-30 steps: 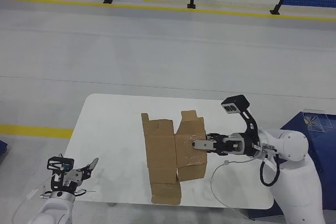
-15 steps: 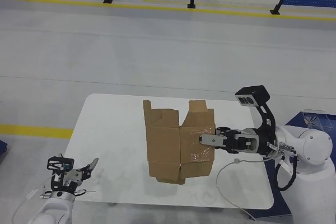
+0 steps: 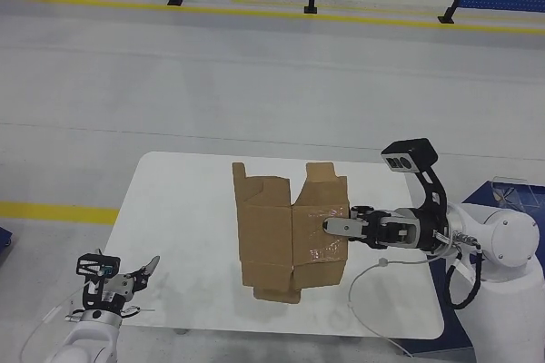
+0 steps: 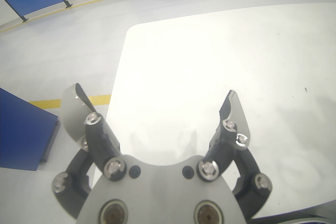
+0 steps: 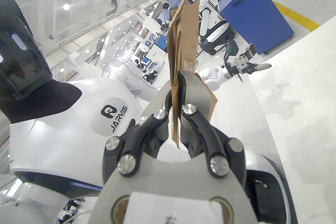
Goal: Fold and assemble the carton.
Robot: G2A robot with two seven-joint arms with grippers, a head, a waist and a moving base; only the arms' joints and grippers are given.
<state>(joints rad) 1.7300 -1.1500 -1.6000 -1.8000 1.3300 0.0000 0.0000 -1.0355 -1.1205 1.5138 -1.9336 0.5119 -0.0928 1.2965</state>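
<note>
Carton (image 3: pixel 286 240): flattened, over the table (image 3: pixel 177 218), edge pinched by right gripper (image 5: pixel 176 83).
Left gripper (image 4: pixel 155 89): spread wide, near the table corner.

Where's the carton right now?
In the top view, the carton is over the middle of the table, its right-side edge pinched in the right gripper.

Quick tally, guys: carton (image 3: pixel 291 240), just 1. Desk (image 3: pixel 182 209), 1. My left fingers (image 4: pixel 233 109): 2. My right fingers (image 5: pixel 191 88): 2, so 4 total on me. Blue cabinets (image 3: pixel 518 204) off desk: 2.
</note>
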